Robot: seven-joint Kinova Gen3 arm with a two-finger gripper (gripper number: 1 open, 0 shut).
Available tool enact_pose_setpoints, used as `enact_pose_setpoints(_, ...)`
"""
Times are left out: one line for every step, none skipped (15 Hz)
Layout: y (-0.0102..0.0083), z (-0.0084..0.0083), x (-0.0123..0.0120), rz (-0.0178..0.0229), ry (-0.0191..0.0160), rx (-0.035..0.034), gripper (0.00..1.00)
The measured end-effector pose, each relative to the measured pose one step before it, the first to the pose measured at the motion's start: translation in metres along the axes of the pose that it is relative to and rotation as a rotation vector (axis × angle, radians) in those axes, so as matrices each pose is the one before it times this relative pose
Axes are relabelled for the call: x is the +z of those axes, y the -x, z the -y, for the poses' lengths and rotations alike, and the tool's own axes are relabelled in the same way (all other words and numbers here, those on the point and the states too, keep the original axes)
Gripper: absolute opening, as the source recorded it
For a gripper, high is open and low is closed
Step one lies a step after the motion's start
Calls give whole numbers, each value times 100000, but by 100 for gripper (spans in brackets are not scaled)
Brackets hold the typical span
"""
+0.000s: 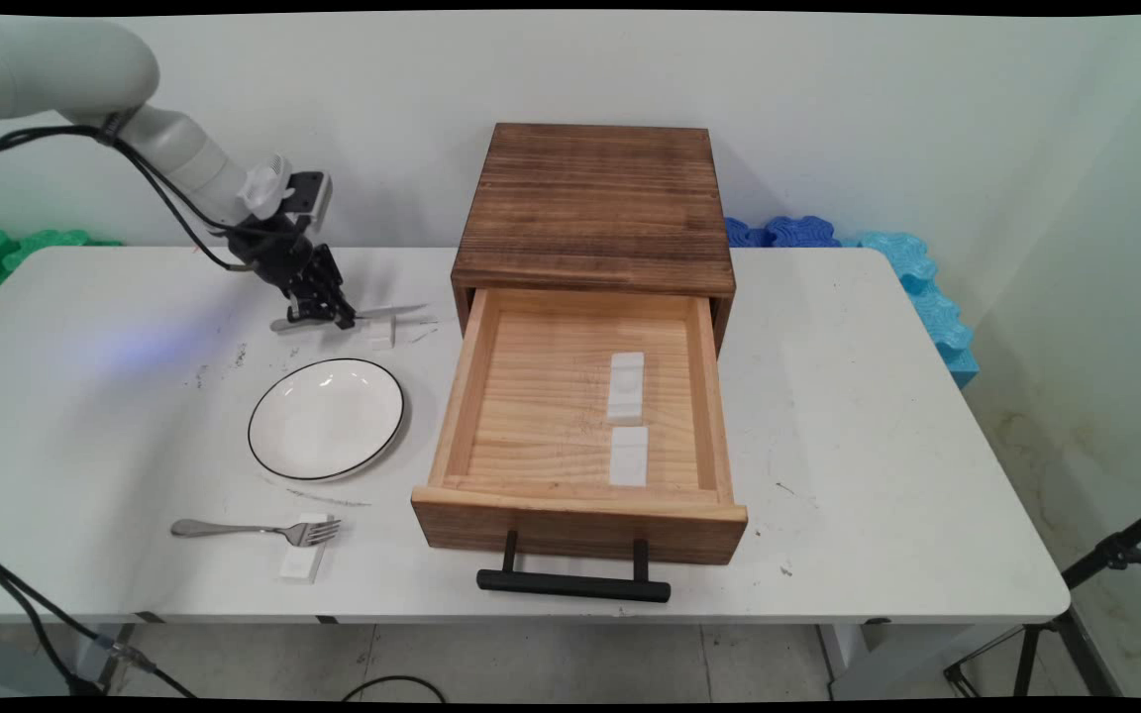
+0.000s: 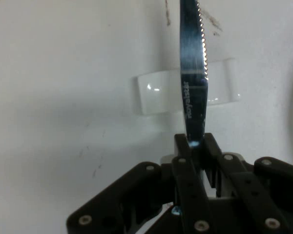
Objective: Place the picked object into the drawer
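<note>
I see a white table; at its middle a wooden drawer box, drawer pulled open, two white rests inside; a plate left of it; near the far edge my gripper pinches a knife over a white rest; a fork lies untouched by the near edge

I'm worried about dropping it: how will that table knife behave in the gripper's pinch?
The knife looks like polished metal, so probably stiff but slippery. The gripper pinches it near its middle, edge-on, so the long blade may pivot or droop. Its blade lies across a small white rest, which looks light and could shift if the blade drags.
</note>
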Motion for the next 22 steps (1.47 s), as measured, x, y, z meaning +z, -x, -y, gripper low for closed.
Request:
enact_pose_setpoints(-29,-182,-523,-202,-668,-226,0)
enact_pose_setpoints(-45,-109,-348,-130,-444,-144,0)
enact_pose_setpoints(-115,-215,-670,-276,-816,-177,0)
enact_pose_setpoints(-117,-223,-603,-282,-666,-182,0)
enact_pose_setpoints(-164,-271,-734,-363,-802,-120,0)
enact_pose_setpoints(-245,-354,-848,-461,-790,120,0)
enact_pose_setpoints(-180,-253,-546,-329,-469,56,0)
enact_pose_setpoints(-295,-359,-734,-484,-563,117,0)
enact_pose_setpoints(-304,-340,-646,-435,-441,184,0)
enact_pose_setpoints(-405,-413,-754,-522,-507,328,0)
enact_pose_setpoints(-447,-421,-734,-542,-444,386,0)
enact_pose_setpoints(-305,-268,-419,-348,-177,333,0)
enact_pose_setpoints(-363,-335,-522,-437,-242,364,0)
enact_pose_setpoints(-510,-419,-592,-544,-204,577,0)
enact_pose_setpoints(-420,-345,-468,-431,-157,491,0)
enact_pose_setpoints(-333,-307,-381,-361,-139,403,0)
enact_pose_setpoints(-460,-335,-426,-460,-141,593,0)
enact_pose_setpoints(-508,-331,-393,-472,-113,651,0)
enact_pose_setpoints(-573,-377,-426,-554,-113,705,0)
enact_pose_setpoints(-427,-241,-266,-391,-64,557,0)
enact_pose_setpoints(-613,-365,-392,-603,-112,771,0)
enact_pose_setpoints(-526,-316,-298,-510,-66,626,0)
